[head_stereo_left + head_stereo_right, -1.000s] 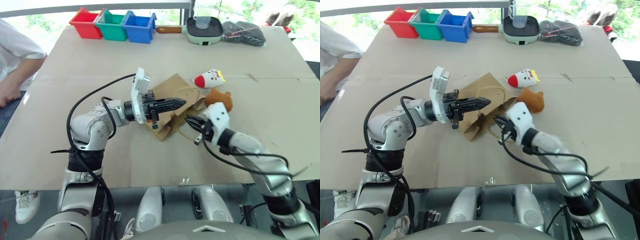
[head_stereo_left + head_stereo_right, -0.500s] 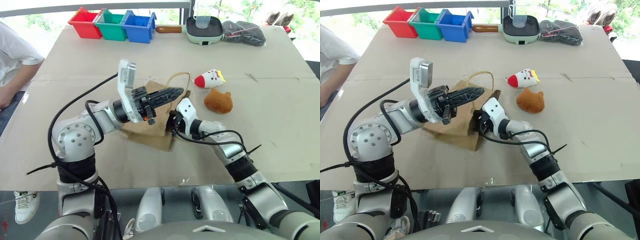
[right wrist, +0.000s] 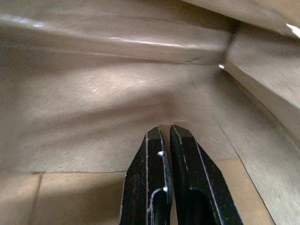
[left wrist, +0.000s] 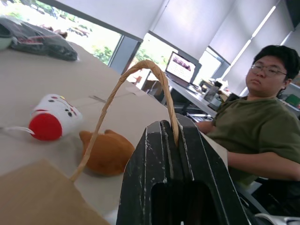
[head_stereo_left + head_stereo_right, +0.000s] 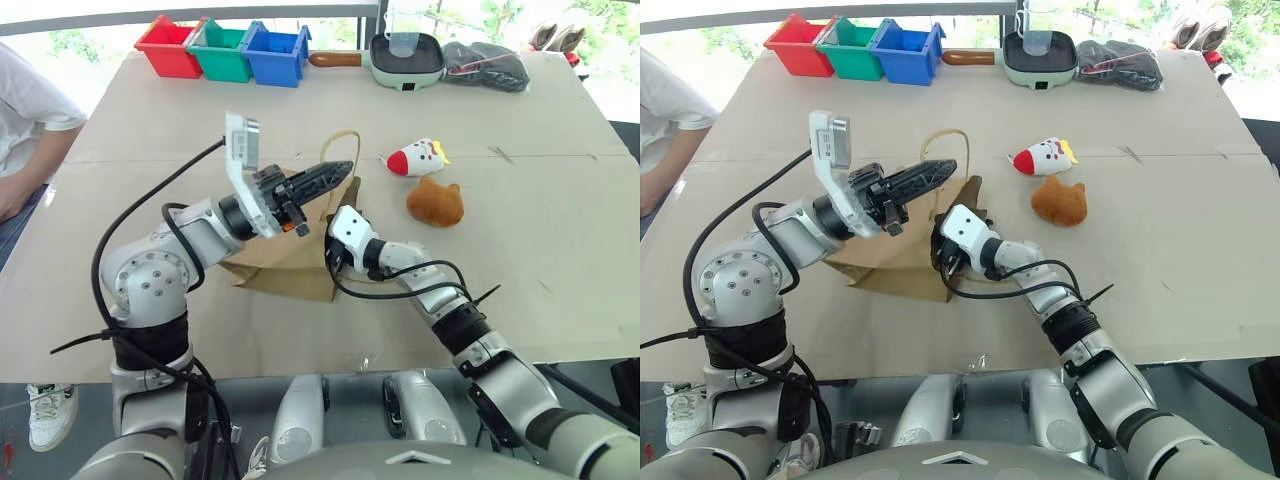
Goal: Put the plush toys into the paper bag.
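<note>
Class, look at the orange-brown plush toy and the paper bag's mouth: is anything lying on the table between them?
Nothing lies between the orange-brown plush toy and the paper bag. However, the right end effector is inside the bag's mouth.

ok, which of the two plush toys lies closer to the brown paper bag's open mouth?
The rounded orange-brown plush toy with small ears. It lies just right of the brown kraft paper bag; the red-and-white oval plush toy sits farther back on the table.

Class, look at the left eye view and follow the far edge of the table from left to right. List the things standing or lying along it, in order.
red bin → green bin → blue bin → green pan with a brown handle → dark bundle of cloth
</note>
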Available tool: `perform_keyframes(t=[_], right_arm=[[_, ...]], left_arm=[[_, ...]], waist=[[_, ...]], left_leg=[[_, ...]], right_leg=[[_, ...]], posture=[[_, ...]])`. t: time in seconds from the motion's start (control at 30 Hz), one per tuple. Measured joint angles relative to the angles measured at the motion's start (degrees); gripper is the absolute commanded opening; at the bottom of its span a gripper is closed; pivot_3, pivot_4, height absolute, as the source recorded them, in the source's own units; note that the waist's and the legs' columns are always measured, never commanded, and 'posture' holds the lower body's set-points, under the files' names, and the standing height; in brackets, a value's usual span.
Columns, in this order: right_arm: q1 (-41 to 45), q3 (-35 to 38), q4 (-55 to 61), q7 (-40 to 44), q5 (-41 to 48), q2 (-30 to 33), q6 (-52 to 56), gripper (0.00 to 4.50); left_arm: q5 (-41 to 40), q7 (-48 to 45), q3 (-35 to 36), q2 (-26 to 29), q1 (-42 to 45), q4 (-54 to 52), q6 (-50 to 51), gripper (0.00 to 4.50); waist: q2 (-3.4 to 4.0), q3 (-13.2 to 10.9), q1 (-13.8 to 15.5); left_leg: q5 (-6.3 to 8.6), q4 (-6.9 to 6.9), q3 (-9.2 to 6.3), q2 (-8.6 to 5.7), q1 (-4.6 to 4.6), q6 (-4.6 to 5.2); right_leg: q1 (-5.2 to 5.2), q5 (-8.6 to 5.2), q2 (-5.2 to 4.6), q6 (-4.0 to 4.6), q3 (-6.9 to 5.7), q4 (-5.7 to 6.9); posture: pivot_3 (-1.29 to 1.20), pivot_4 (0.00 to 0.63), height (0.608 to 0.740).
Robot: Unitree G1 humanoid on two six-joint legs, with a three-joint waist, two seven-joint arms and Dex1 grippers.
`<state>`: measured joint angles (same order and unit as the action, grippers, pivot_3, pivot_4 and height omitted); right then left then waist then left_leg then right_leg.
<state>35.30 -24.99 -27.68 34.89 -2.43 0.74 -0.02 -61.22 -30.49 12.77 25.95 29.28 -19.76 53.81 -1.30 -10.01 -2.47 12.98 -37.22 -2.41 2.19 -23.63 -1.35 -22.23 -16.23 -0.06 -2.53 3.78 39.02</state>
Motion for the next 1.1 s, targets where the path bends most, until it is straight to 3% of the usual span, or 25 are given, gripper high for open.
perform_keyframes(t=[0.17,0.23,0.4,0.63,0.77,0.9,1.0,1.07,1.1], right_arm=[[2.3,-2.5,-3.8,-0.6,-5.4,-0.1,-4.0,0.03],[3.2,-3.6,-5.5,-1.1,-7.7,-0.2,-5.5,0.03],[5.6,-3.8,-9.5,-3.0,-9.9,-1.9,-6.7,0.03],[6.0,0.0,-11.0,-2.5,-7.5,-2.5,-6.6,0.03],[3.3,4.3,-4.5,3.0,-0.9,-1.6,2.1,0.03],[2.0,6.0,4.3,7.0,2.0,1.9,8.4,1.15],[-1.0,6.6,15.5,8.7,4.8,4.7,15.6,2.60],[-3.1,7.6,25.5,8.2,5.6,7.5,20.8,3.19],[-3.8,8.3,30.3,7.7,5.6,9.5,23.6,3.19]], left_arm=[[0.2,3.0,0.7,0.5,2.7,0.0,-1.0,0.00],[-0.4,4.7,2.3,1.1,3.8,0.0,-1.3,0.00],[-2.6,7.8,6.1,3.8,4.8,-2.3,-2.0,0.00],[2.5,4.1,4.8,7.8,-7.6,-9.7,-6.4,0.00],[7.7,0.4,4.5,8.0,-13.7,-10.5,-12.3,0.00],[10.7,-2.6,4.7,7.9,-16.3,-8.8,-16.5,0.00],[12.5,-4.7,4.7,7.4,-16.4,-6.0,-19.8,0.00],[12.9,-5.6,4.7,6.2,-16.0,-4.2,-21.7,0.00],[12.9,-5.6,4.7,5.6,-15.9,-3.6,-22.3,0.00]], waist=[[-0.04,0.1,-0.2],[-0.04,0.1,-0.3],[-0.08,0.2,-1.2],[-0.05,0.2,-1.0],[0.00,0.1,-0.2],[-0.02,0.1,0.3],[0.01,0.0,0.3],[0.02,0.0,0.3],[0.02,0.0,0.3]], left_leg=[[-0.01,0.11,0.10,0.02,0.38,-0.02],[-0.01,0.32,0.19,0.02,0.93,-0.02],[-0.04,0.39,0.17,0.04,1.02,-0.07],[-0.10,0.43,0.15,0.02,1.00,-0.18],[-0.12,0.45,0.20,0.02,0.83,-0.20],[-0.11,0.61,0.20,0.00,0.72,-0.20],[-0.11,0.75,0.22,0.00,0.68,-0.20],[-0.11,0.79,0.23,0.00,0.62,-0.20],[-0.11,0.78,0.23,0.00,0.58,-0.20]], right_leg=[[0.22,0.00,0.03,0.01,0.14,0.11],[0.62,-0.02,0.03,0.01,0.22,0.09],[0.62,-0.01,0.07,0.01,0.26,0.13],[0.61,-0.01,0.04,0.03,0.24,0.17],[0.55,-0.02,0.02,0.03,0.27,-0.06],[0.46,-0.02,-0.03,0.04,0.22,-0.18],[0.36,-0.03,-0.04,0.04,0.24,-0.20],[0.26,-0.03,-0.04,0.04,0.25,-0.19],[0.23,-0.03,-0.05,0.04,0.25,-0.19]], posture=[[0.00,0.150,0.740],[0.00,0.150,0.740],[0.00,0.150,0.740],[0.00,0.150,0.740],[0.00,0.150,0.740],[0.00,0.150,0.740],[0.00,0.150,0.740],[0.00,0.150,0.740],[0.00,0.150,0.740]])
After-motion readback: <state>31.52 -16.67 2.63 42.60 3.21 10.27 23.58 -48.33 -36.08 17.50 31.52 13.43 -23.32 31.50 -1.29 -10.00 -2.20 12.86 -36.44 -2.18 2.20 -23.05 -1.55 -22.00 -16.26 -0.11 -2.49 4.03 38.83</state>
